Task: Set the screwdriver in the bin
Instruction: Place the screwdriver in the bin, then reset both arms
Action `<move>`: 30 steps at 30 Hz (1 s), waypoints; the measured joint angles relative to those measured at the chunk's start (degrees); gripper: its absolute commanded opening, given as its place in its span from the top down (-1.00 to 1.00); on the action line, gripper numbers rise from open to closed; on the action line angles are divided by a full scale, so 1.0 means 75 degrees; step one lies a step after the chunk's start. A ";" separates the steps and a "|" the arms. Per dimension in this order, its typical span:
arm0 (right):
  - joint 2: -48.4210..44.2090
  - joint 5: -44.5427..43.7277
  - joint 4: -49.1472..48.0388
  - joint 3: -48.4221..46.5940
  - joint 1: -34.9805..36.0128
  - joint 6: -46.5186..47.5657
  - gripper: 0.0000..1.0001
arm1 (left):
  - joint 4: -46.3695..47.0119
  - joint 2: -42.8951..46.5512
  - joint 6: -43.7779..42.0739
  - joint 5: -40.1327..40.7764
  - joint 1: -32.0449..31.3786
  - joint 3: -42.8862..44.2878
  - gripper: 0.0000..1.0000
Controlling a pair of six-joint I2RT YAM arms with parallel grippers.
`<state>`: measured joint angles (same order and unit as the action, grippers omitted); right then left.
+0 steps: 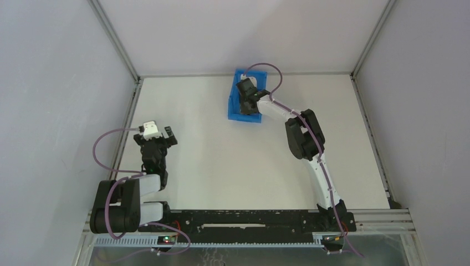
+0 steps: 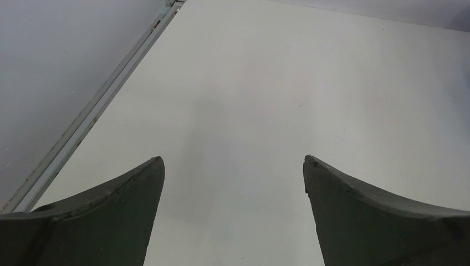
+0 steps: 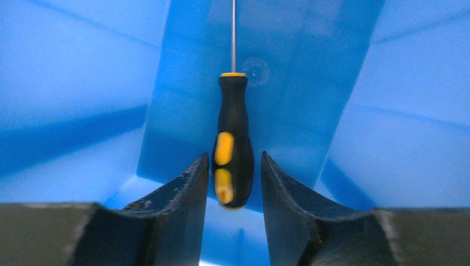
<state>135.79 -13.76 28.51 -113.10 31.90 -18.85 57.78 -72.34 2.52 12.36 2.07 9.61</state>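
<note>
Right tool [image 3: 234, 155], jaws just apart either side of the screwdriver [image 3: 233, 127] handle, hangs inside the bin [image 3: 83, 83], likely so it drops within the walls; bin sits far centre on the worktop [image 1: 221, 166]; left tool [image 2: 233, 160] gapes idle, near left

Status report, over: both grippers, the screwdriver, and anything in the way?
Left gripper open over bare table. Right gripper inside bin, jaws either side of screwdriver handle; grip unclear. Shaft points away from camera. No obstruction seen.
</note>
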 measured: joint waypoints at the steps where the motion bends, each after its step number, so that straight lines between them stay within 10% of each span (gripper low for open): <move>1: 0.0003 0.0009 0.0003 0.0000 -0.0003 -0.0032 -0.11 | 0.0000 0.0000 0.0000 0.0000 0.0000 0.0000 -1.00; 30: -0.2142 -0.0530 0.0350 -0.0755 0.0216 0.0367 -0.34 | 0.0000 0.0000 0.0000 0.0000 0.0000 0.0000 -1.00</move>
<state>119.72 -17.74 31.14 -118.76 33.52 -16.10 57.78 -72.34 2.52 12.36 2.07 9.61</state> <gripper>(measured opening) 0.664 0.996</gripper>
